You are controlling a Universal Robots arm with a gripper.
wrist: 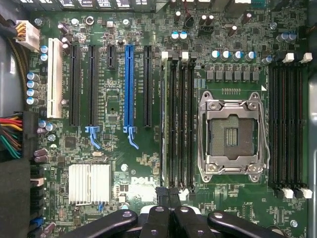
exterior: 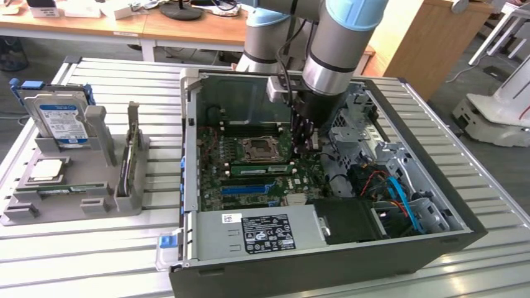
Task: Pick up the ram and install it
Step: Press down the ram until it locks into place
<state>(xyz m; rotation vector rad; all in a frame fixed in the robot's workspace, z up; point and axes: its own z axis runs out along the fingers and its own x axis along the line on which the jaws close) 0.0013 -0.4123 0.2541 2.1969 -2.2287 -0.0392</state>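
Observation:
A long green ram (exterior: 263,168) with black chips stands on edge in a memory slot beside the empty processor socket (exterior: 258,149), inside the open computer case (exterior: 331,267). My gripper (exterior: 302,146) reaches down into the case at the exterior view's right end of that stick. In the wrist view, the black memory slots (wrist: 178,124) run next to the socket (wrist: 233,136). My gripper (wrist: 171,215) is over their near end, shut, with nothing visible between the fingers.
A grey fixture (exterior: 91,205) at the exterior view's left holds a blue-labelled hard drive (exterior: 62,121), a silver processor chip (exterior: 47,169) and a thin board on edge (exterior: 128,161). Power supply (exterior: 257,233), drive cage (exterior: 364,133) and cables (exterior: 398,192) crowd the case.

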